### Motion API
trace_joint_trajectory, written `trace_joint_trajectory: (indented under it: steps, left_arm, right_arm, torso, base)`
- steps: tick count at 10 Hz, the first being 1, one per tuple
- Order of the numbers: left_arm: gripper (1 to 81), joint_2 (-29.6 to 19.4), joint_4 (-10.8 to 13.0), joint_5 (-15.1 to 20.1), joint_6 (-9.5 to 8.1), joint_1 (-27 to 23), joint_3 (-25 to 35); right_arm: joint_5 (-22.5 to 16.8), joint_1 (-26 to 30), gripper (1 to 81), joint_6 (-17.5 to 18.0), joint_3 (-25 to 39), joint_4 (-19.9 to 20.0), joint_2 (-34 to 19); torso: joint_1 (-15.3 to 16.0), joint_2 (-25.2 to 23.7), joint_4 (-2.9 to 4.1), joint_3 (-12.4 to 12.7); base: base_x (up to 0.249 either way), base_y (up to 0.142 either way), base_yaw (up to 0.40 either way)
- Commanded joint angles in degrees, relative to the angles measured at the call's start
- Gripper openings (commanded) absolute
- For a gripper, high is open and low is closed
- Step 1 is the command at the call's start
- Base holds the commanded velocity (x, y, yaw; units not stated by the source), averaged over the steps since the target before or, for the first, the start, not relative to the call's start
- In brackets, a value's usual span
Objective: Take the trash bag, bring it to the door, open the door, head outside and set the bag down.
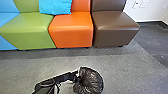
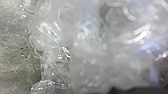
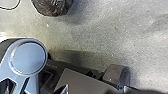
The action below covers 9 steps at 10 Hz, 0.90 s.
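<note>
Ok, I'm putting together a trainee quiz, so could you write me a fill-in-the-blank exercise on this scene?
The arm that reaches to the trash bag is the robot's ____ one.
The trash bag's colour is ____.
Between the green seat and the brown seat stands one coloured ____.

Missing words: left; black; orange.

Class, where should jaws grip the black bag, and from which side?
Probably best at the narrowed, gathered end of the bag, coming from the left in the head view, where the left arm reaches it. The rest bulges round, giving jaws less to close on.
</note>
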Motion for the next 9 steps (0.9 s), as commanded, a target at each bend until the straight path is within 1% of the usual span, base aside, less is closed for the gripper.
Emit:
trace_joint_trajectory:
  steps: [1, 6, 7, 9]
  left_arm:
    - [1.0, -0.3, 1.3, 4.4, 0.21, -5.0, 0.2]
    - [1.0, -0.6, 1.0, 4.1, 0.3, -4.6, 0.3]
    - [1.0, -0.6, 1.1, 4.1, 0.3, -4.6, 0.4]
    - [1.0, -0.7, 1.2, 4.4, 0.39, -4.6, 0.4]
  right_arm:
    - [-4.3, 3.6, 81.1, 0.2, 1.6, 1.9, -3.6]
    - [-4.3, 3.6, 81.1, 0.2, 1.3, 1.9, -3.5]
    - [-4.3, 3.6, 81.1, 0.2, 1.3, 1.9, -3.5]
    - [-4.3, 3.4, 81.1, 0.2, 1.3, 1.8, -3.5]
  torso:
    - [0.0, 0.0, 0.0, 0.0]
    - [0.0, 0.0, 0.0, 0.0]
    - [-3.7, 5.7, 0.0, 0.0]
    - [-4.4, 6.9, 0.0, 0.0]
  base:
    - [-0.123, 0.0, 0.0]
    - [0.0, 0.0, 0.0]
    - [0.0, 0.0, 0.0]
    - [0.0, 0.0, 0.0]
